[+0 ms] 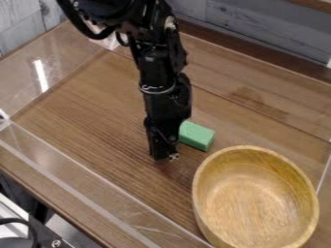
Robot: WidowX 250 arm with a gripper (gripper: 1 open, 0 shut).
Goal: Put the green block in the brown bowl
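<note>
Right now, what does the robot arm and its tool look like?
The arm is black all over, built of chunky, boxy segments joined in a chain. Black cables loop loosely near its upper part at the top of the picture. A thin pale band shows at the wrist. The tool is also black, narrow and tapering downward to a slim tip. No lettering or markings can be made out at this size.
</note>
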